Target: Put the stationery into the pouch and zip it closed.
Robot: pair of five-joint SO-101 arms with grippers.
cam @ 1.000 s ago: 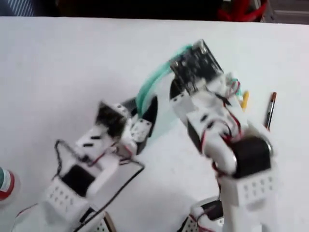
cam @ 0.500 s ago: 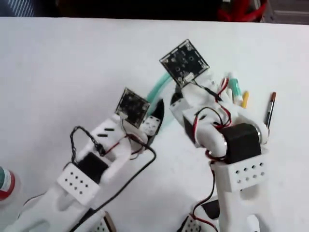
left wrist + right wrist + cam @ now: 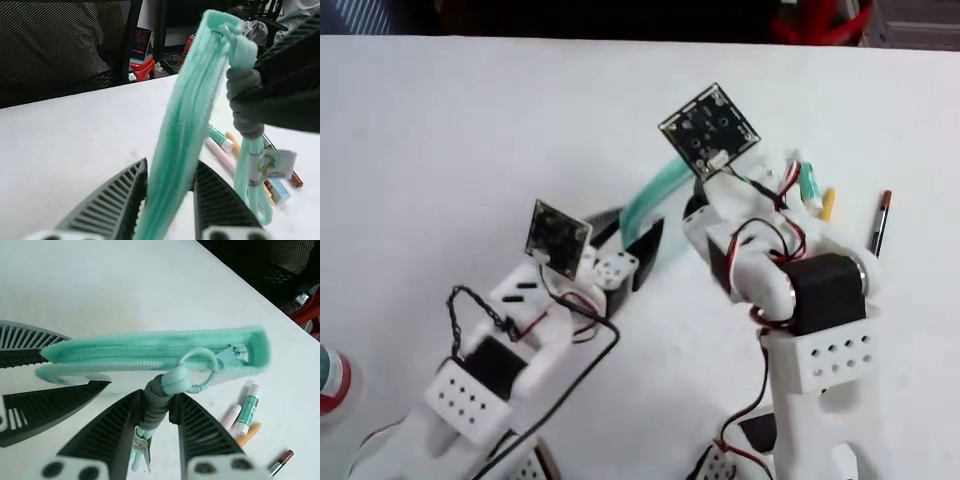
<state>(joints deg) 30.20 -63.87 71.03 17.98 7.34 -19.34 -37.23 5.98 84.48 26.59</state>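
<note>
Judging by its limp curve, the pouch (image 3: 648, 195) is light, soft fabric w/ no stiffness, so it wants 2 holds: the firmer zip edge, and the grey cord (image 3: 156, 390) on the slider ring. It hangs above the surface (image 3: 470, 130), on edge, long axis running diagonally from the left claw (image 3: 171, 167), open around the pouch's end, to the right claw (image 3: 157, 397), pinching the cord. Pens (image 3: 246, 410) lie on the surface nearby.

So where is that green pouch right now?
In the high view the pouch is near the middle of the table, with the left pincer open around its end and the right pincer on its zip pull.
</note>
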